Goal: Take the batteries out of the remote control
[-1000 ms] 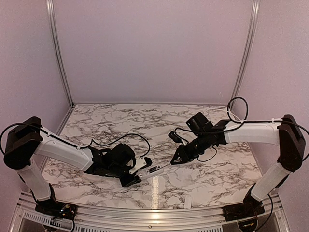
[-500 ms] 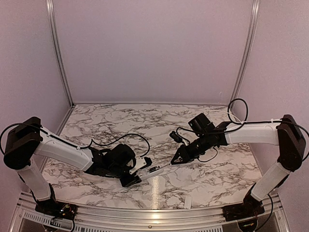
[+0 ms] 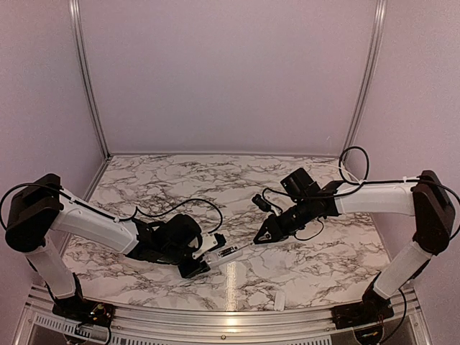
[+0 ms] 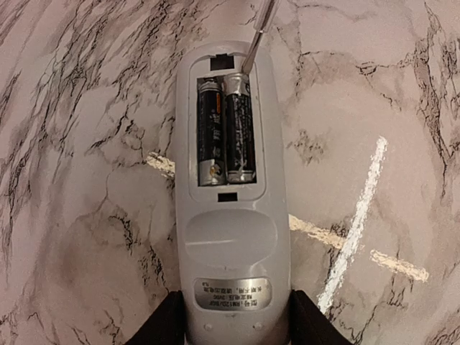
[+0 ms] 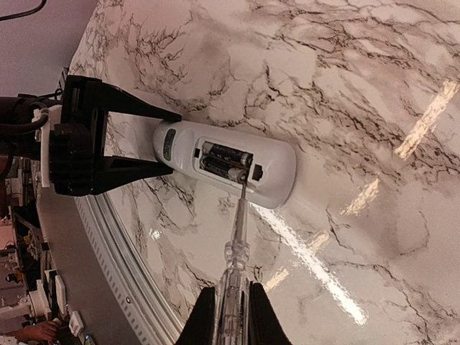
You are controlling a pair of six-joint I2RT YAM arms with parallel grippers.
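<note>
The white remote control [image 4: 233, 215] lies back up on the marble table, its compartment open. Two dark batteries [image 4: 226, 131] sit side by side inside it. My left gripper [image 4: 237, 316] is shut on the remote's near end, also seen in the top view [image 3: 203, 260]. My right gripper [image 5: 225, 309] is shut on a thin pale clear-handled stick [image 5: 236, 251]. The stick's metal tip touches the end of one battery [image 5: 237, 172] at the compartment's far end. In the top view the right gripper [image 3: 264, 236] points down-left at the remote [image 3: 226, 254].
A small flat white plastic piece [image 3: 279, 300] lies near the table's front edge. A metal rail [image 3: 215, 316] runs along the front. Pale walls and upright metal posts [image 3: 86, 79] close in the back and sides.
The right arm has shifted very slightly; the stick's tip stays at the remote's compartment. The left arm and the remote have not moved.
</note>
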